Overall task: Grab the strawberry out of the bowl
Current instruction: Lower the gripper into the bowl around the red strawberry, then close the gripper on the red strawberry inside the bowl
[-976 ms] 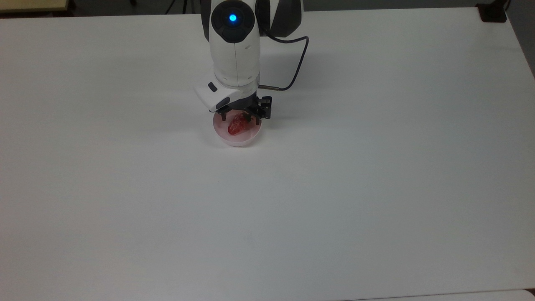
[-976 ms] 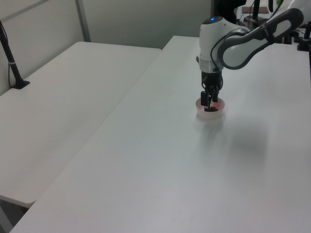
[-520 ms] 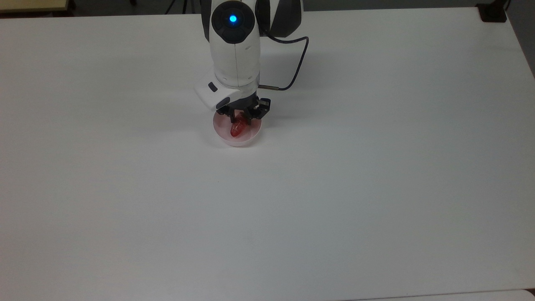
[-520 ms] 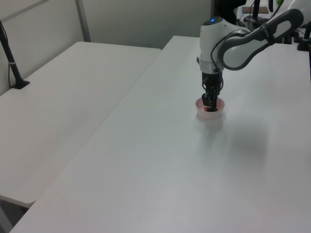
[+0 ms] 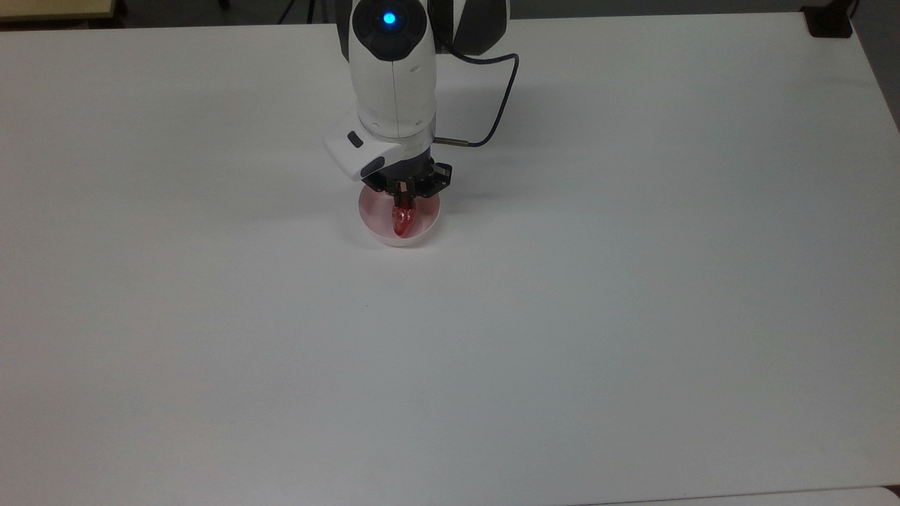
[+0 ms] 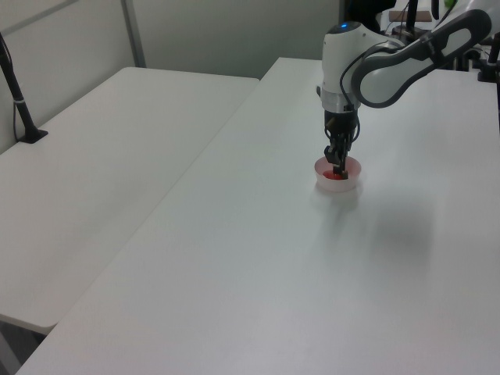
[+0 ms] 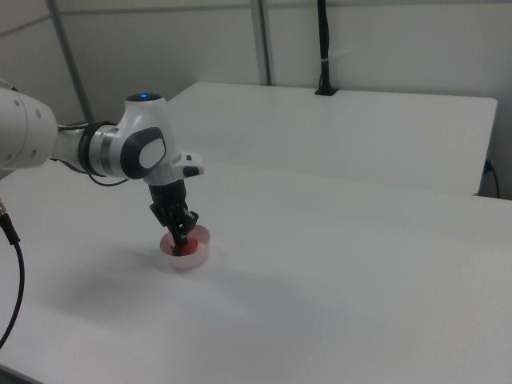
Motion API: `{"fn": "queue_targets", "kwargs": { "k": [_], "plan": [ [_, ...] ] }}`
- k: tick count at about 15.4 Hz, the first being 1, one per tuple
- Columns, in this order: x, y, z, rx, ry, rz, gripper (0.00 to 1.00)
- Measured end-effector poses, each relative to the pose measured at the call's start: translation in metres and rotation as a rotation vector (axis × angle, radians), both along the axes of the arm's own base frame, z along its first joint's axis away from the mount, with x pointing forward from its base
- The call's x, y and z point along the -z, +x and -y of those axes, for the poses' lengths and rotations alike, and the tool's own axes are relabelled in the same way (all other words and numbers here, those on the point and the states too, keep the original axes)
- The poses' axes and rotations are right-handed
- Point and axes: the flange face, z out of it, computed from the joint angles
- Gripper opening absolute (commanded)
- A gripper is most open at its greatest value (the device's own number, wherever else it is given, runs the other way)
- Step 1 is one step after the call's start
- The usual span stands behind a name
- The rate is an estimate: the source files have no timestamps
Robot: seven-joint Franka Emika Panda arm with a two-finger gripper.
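A wide stretch of bare white table (image 5: 492,365) is seen nearest in the top view, and the pale pink bowl (image 5: 429,228) is set on it beyond that stretch, below the arm. The red strawberry (image 5: 401,221) is seen inside the bowl's rim, its tip pointed away from the gripper and its upper end drawn up between the black fingers. Whether the tip is lifted off the bowl's floor cannot be told. The gripper (image 5: 403,197) is held directly over the bowl, and its two fingers are closed narrowly on the top of the strawberry. In the left view the gripper (image 6: 340,162) is pointed straight down into the bowl (image 6: 348,182), with a spot of red visible at its tip. In the right view the gripper (image 7: 182,237) is likewise lowered into the bowl (image 7: 194,255). Behind the bowl, the white arm (image 5: 392,77) is shown with a blue light on its top, and a black cable (image 5: 500,105) is looped just beside it. Farther off, a second white table (image 6: 109,148) is placed beyond the arm's table in the right view.
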Motion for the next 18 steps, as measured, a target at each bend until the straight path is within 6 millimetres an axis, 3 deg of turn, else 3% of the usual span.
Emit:
{"fn": "queue_targets", "kwargs": {
  "k": [1, 2, 3, 5, 9, 10, 13, 14, 16, 18],
  "plan": [
    [0.000, 0.000, 0.000, 0.000, 0.000, 0.000, 0.20],
    [0.000, 0.000, 0.000, 0.000, 0.000, 0.000, 0.48],
    [0.001, 0.000, 0.000, 0.000, 0.000, -0.003, 0.65],
    [0.003, 0.000, 0.000, 0.000, 0.000, -0.005, 0.75],
    [0.020, -0.002, 0.001, 0.003, -0.003, -0.034, 0.75],
    [0.024, -0.002, 0.001, 0.003, -0.004, -0.042, 0.69],
    [0.030, -0.002, 0.002, -0.001, -0.009, -0.051, 0.30],
    [0.032, -0.002, 0.002, -0.001, -0.010, -0.053, 0.22],
    [0.032, -0.002, 0.002, -0.001, -0.011, -0.054, 0.12],
    [0.032, -0.002, 0.002, -0.001, -0.011, -0.053, 0.09]
  ]
}}
